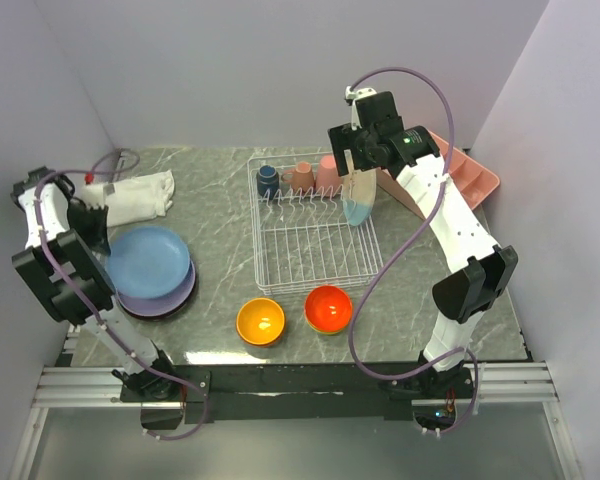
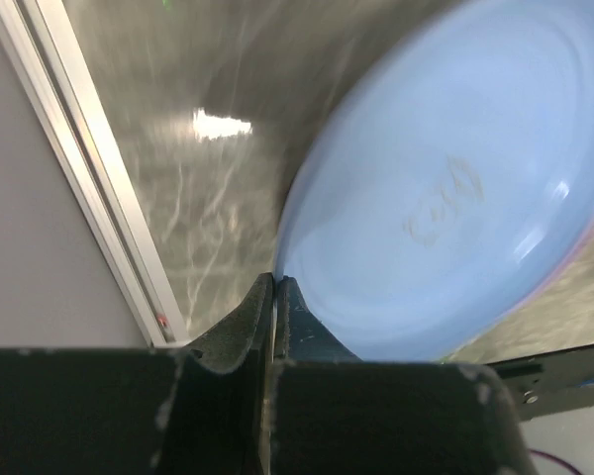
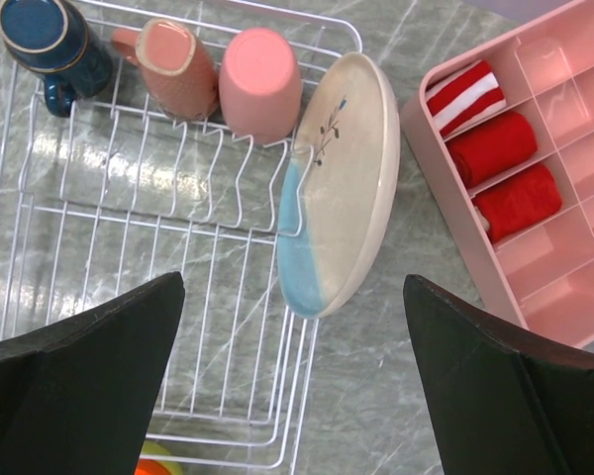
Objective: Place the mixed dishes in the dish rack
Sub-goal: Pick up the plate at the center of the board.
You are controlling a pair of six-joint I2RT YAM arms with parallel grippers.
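Left gripper (image 2: 276, 297) is clamped on the blue plate (image 2: 445, 188) by its rim, at the left of the bench (image 1: 220, 200), well apart from the rack (image 1: 310, 262). Right gripper (image 3: 289, 297) hangs wide open above the cream plate (image 3: 342, 178) propped in the rack. Next you'd lift blue and slot it upright, I reckon.

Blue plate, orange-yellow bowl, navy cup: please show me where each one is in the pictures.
blue plate (image 1: 148, 260), top external view, centre of its face.
orange-yellow bowl (image 1: 260, 321), top external view, inside bottom.
navy cup (image 3: 69, 59), right wrist view, side wall.
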